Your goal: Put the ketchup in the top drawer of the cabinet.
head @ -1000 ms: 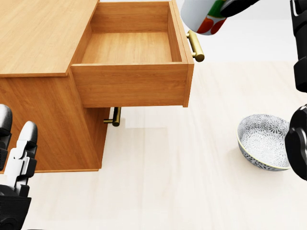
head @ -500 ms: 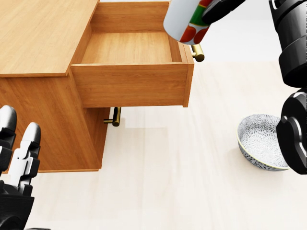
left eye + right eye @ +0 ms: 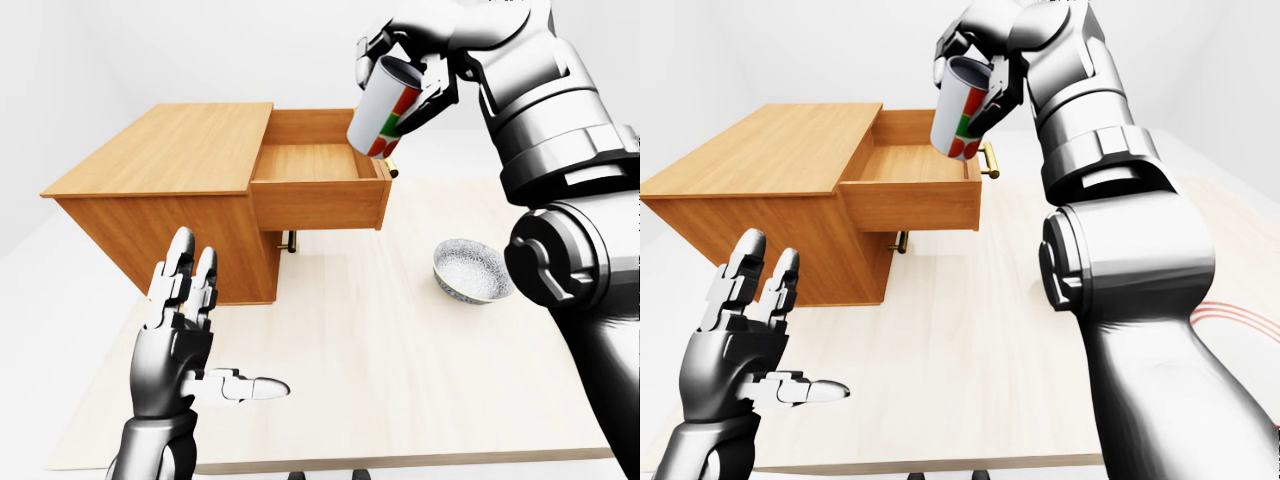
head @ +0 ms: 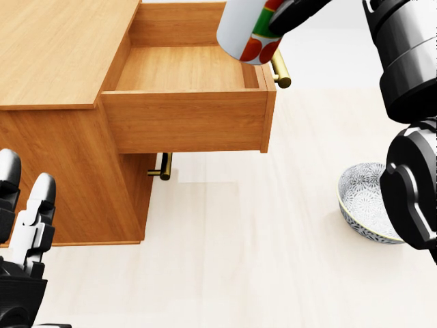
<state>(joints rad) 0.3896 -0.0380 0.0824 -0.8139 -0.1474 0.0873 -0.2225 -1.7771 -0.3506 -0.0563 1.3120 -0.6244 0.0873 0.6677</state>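
The ketchup (image 3: 381, 109) is a white bottle with a red and green label. My right hand (image 3: 405, 70) is shut on it and holds it tilted above the right end of the open top drawer (image 3: 318, 163) of the wooden cabinet (image 3: 165, 155). In the head view the ketchup (image 4: 247, 29) hangs over the drawer's right wall. The drawer (image 4: 181, 68) is pulled out and holds nothing. My left hand (image 3: 195, 335) is open and empty, low at the left, below the cabinet.
A patterned bowl (image 3: 471, 270) stands on the pale table (image 3: 370, 370) to the right of the cabinet. The top drawer's brass handle (image 4: 279, 69) sticks out at its right end. A lower drawer's brass handle (image 4: 164, 167) shows under the open drawer.
My right hand has carried the ketchup leftward, from beyond the brass handle to over the drawer's right wall. My left hand has shifted slightly.
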